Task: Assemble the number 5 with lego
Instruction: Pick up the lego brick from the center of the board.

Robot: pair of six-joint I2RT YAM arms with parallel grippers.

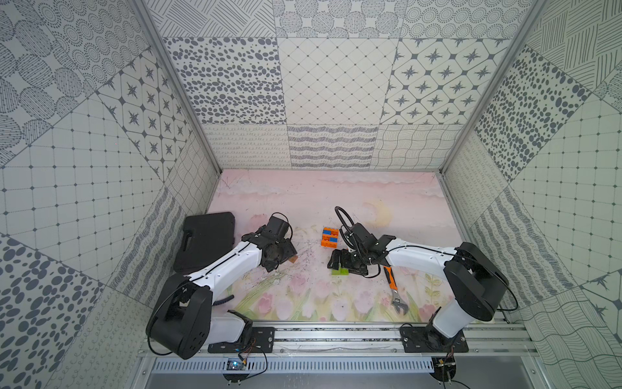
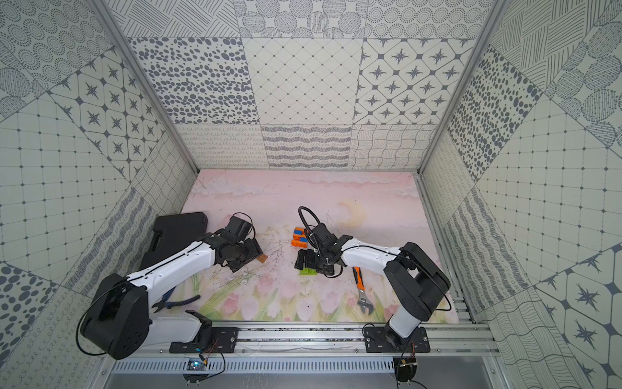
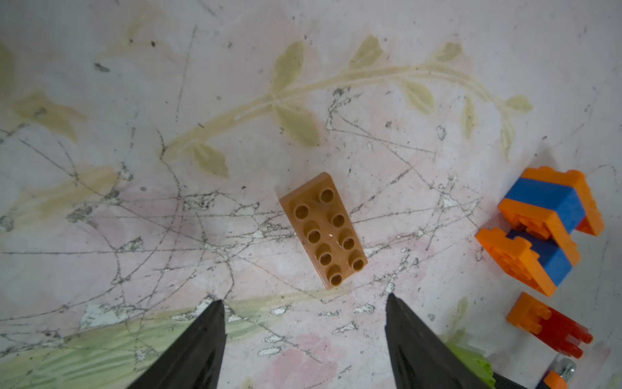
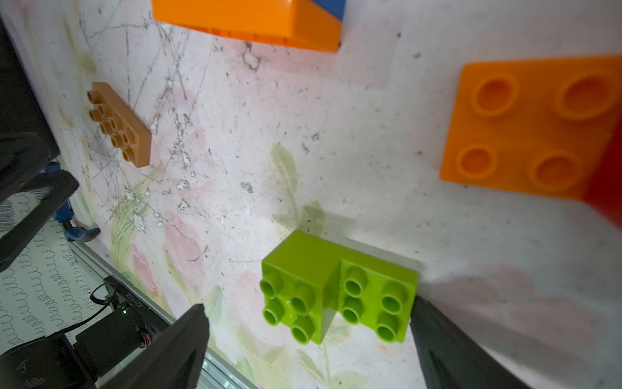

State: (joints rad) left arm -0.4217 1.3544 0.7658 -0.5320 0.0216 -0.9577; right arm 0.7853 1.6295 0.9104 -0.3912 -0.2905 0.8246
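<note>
**Two loose bricks, two open grippers, a half-built stack behind**

Nearest the rail, the right gripper (image 4: pixel 308 340) stands with fingers spread and empty; the lime green brick (image 4: pixel 338 293) lies on the mat between them, close against one finger, studs toward the wrist camera. The left gripper (image 3: pixel 304 336) is likewise parted and holds nothing. Just ahead of its tips the brown brick (image 3: pixel 323 230) lies flat, studs up, its long axis running roughly away from the fingers, slightly skewed. Farther back sits the orange and blue stack (image 1: pixel 329 237), nearer the right arm. A top view half hides the green brick under the gripper; the right wrist view shows it whole.
</note>
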